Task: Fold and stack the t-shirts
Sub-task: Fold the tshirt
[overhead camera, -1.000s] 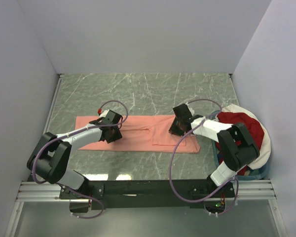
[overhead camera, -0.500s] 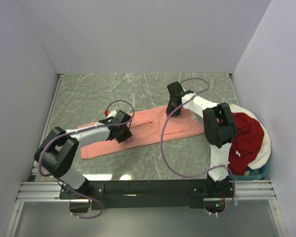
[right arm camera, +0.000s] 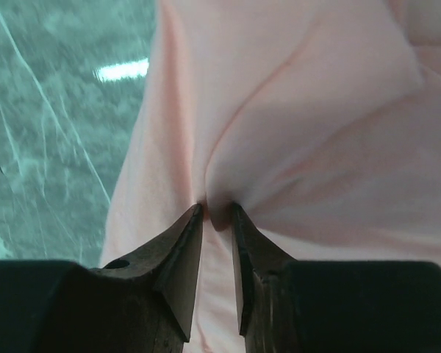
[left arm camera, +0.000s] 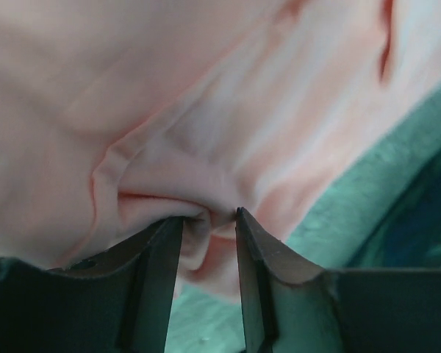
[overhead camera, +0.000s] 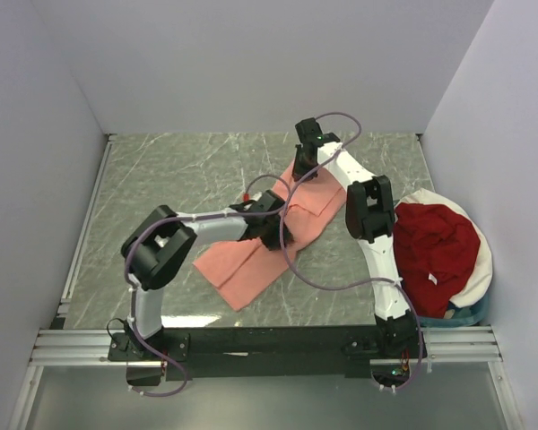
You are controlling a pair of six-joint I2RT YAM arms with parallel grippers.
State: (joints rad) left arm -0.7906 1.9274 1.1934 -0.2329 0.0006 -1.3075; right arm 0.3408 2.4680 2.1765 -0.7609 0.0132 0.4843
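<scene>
The salmon-pink t-shirt (overhead camera: 251,264) lies as a folded strip, running diagonally from the table's front middle up to the back middle. My left gripper (overhead camera: 276,228) is shut on a pinch of its cloth near the strip's middle; in the left wrist view the fabric (left arm camera: 206,132) bunches between the fingertips (left arm camera: 209,218). My right gripper (overhead camera: 305,170) is shut on the strip's far end, and the pink cloth (right arm camera: 316,147) puckers between its tips (right arm camera: 217,212). The dark red t-shirt (overhead camera: 435,251) sits heaped in the basket at the right.
The blue round basket (overhead camera: 484,269) stands at the right edge by the wall. Green marbled tabletop (overhead camera: 161,179) shows to the left and back. White walls close in the back and both sides. The arms' base rail (overhead camera: 269,340) runs along the near edge.
Both grippers have carried the pink shirt: the right end swung toward the back, the left hold moved right, turning the strip from level to diagonal. The right arm stretched out far.
</scene>
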